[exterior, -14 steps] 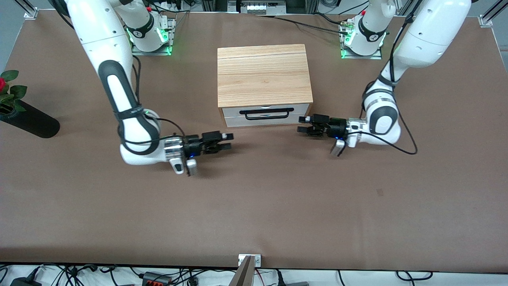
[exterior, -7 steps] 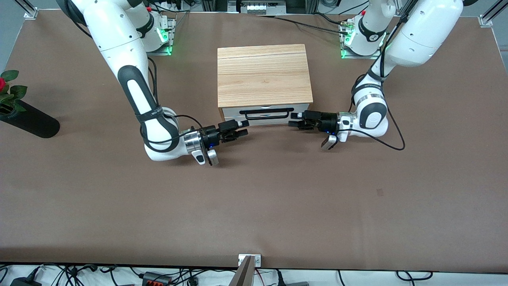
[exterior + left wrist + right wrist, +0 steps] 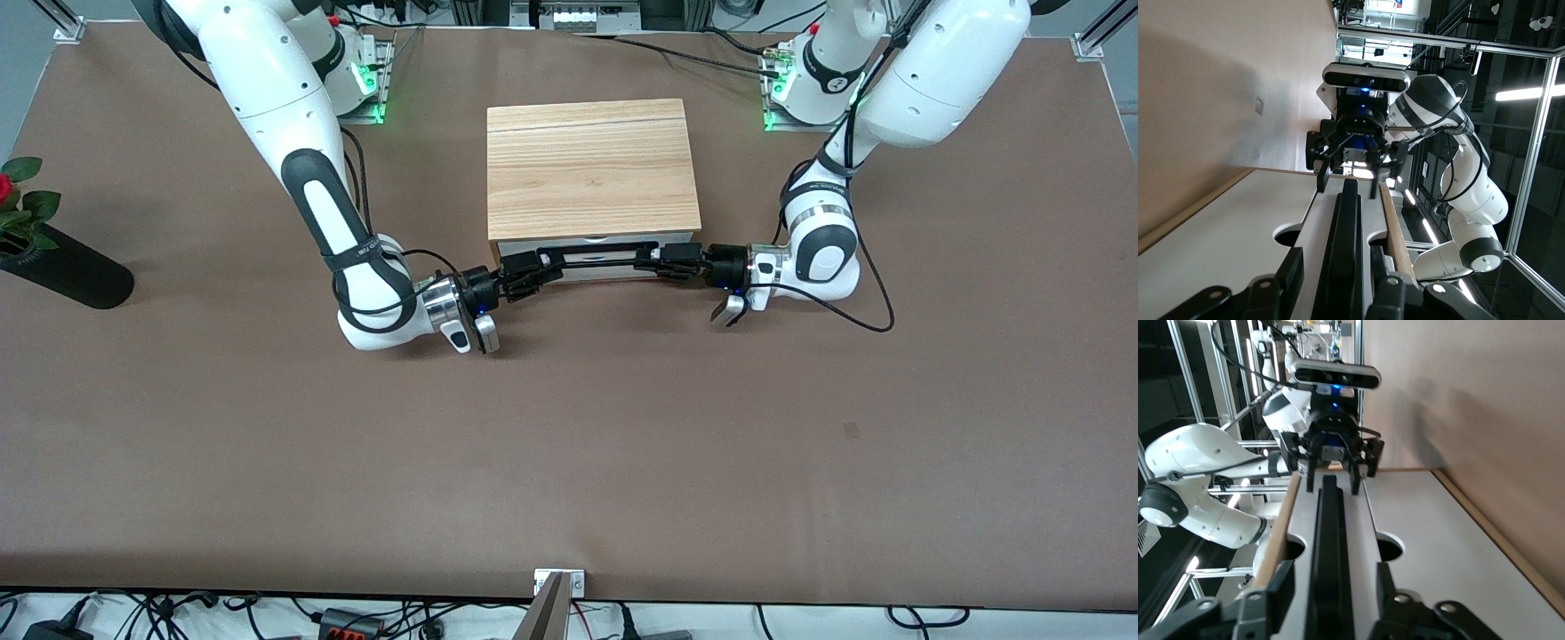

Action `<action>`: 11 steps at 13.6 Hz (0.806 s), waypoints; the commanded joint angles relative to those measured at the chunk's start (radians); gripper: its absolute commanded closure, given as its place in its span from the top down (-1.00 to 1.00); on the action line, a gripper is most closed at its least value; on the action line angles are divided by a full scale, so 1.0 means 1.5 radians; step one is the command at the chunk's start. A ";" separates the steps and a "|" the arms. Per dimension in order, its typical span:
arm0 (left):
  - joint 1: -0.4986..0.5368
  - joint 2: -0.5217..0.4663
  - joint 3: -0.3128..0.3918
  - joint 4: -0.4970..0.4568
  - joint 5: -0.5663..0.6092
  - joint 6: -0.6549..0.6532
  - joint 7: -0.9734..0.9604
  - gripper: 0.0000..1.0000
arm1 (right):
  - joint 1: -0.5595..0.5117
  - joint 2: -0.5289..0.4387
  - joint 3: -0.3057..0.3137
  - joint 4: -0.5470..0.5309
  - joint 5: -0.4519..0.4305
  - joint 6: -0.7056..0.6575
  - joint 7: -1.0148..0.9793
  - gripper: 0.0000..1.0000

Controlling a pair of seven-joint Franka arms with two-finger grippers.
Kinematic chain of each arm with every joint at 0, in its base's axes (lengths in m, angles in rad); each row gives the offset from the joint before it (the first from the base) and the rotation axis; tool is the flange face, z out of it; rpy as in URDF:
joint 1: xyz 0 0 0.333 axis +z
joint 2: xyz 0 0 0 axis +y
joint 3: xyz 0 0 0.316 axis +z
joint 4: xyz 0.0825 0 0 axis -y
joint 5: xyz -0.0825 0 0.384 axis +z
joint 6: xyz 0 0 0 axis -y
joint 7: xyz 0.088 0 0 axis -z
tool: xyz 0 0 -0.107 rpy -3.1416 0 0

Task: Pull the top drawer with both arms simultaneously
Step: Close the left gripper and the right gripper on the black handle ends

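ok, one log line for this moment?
phase: grasping handle | left gripper: at one end of handle, jaws around it | right gripper: at the other end, jaws around it | top drawer: closed

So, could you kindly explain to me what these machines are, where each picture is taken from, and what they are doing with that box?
These are two white robot arms bolted to a brown table, each ending in a small black two-finger pincer. The wide picture looks down from a high camera facing them; the other two come from cameras on each arm's wrist, looking along its fingers. In the middle stands a small cabinet with a light wood top and a white top drawer, which looks shut. The left pincer and the right pincer each sit at one end of the drawer's long black bar handle, fingers straddling it, as both wrist pictures show. Whether they clamp it yet I cannot tell. Toward the right arm's end of the table lies a black vase with a red flower.
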 commanded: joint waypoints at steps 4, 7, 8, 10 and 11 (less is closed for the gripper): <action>-0.007 -0.006 -0.008 -0.011 -0.019 0.009 0.010 -0.87 | 0.000 -0.007 -0.002 -0.017 -0.010 -0.015 -0.026 -0.33; -0.007 -0.006 -0.008 -0.010 -0.019 0.009 0.004 -0.93 | -0.012 -0.011 -0.002 -0.016 -0.010 -0.037 -0.025 -0.50; -0.007 -0.006 -0.008 -0.010 -0.019 0.009 0.003 -0.93 | -0.014 -0.012 -0.002 -0.016 -0.010 -0.038 -0.024 -0.53; -0.007 -0.006 -0.008 -0.007 -0.018 0.009 0.002 -0.95 | -0.018 -0.014 -0.002 -0.015 -0.009 -0.038 -0.022 -0.59; -0.007 -0.006 -0.008 -0.005 -0.018 0.009 0.002 -0.96 | -0.018 -0.015 -0.002 -0.015 -0.009 -0.038 -0.020 -0.70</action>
